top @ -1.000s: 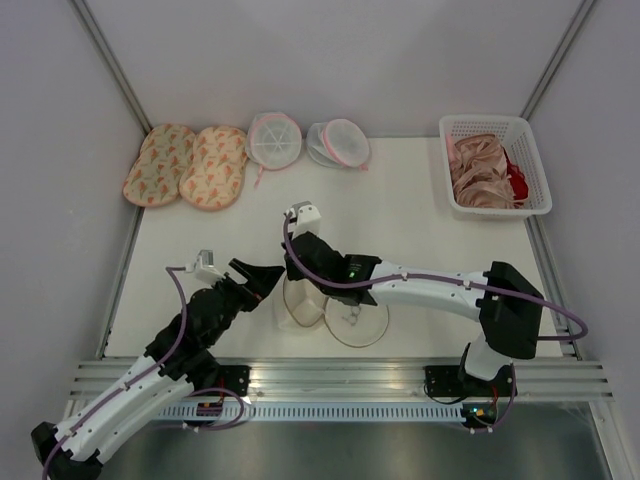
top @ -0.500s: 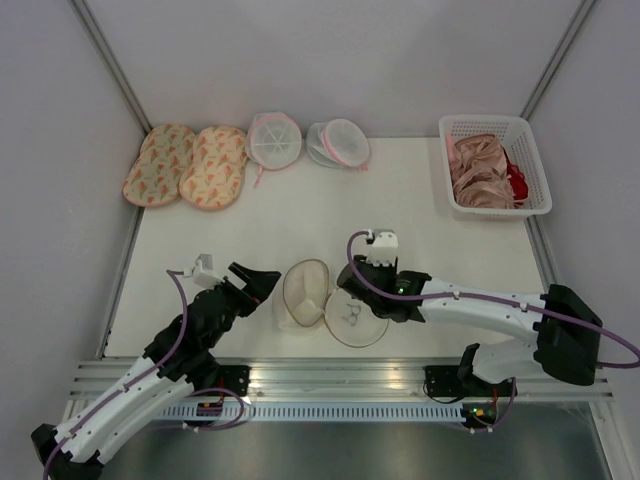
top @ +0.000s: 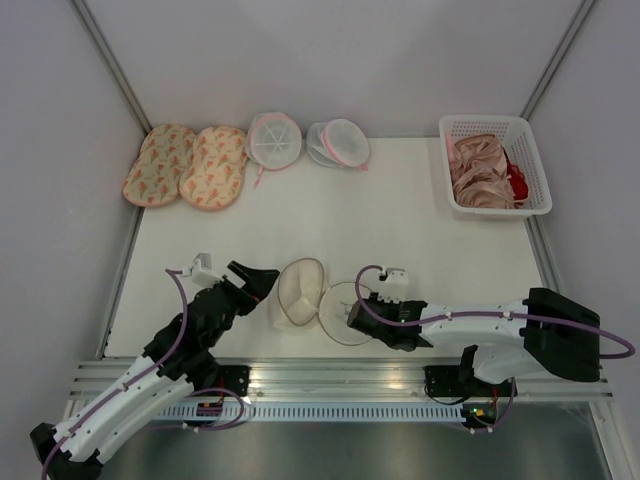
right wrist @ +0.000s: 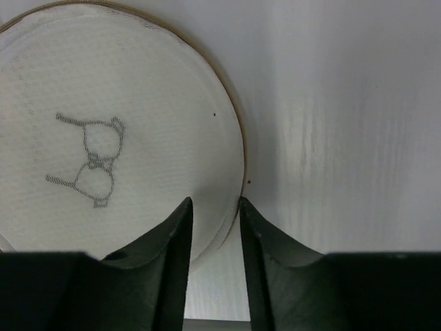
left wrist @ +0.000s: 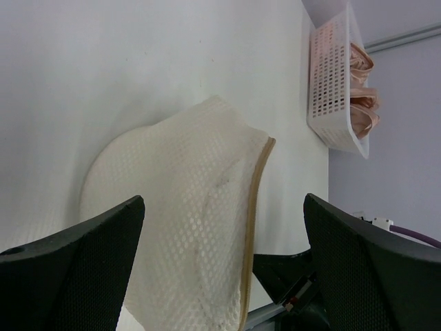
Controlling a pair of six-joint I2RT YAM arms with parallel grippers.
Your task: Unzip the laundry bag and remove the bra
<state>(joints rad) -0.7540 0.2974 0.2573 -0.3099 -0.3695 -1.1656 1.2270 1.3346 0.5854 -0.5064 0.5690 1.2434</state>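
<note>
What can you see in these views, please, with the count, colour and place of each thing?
laundry bag: one, cream-white mesh with tan edging, lying unzipped in two halves at the near middle of the table
floral oval bags: two, peach, far left corner, side by side
round mesh bags: two, white with pink trim, far edge near the middle
basket: one, white, far right corner
pinkish-beige garments: a heap, number unclear, in the basket
red garment: one, at the basket's right side
table: one, white
left gripper: black, open, just left of the laundry bag
right gripper: black, fingers narrowly apart over the flat half's tan rim; grip unclear
</note>
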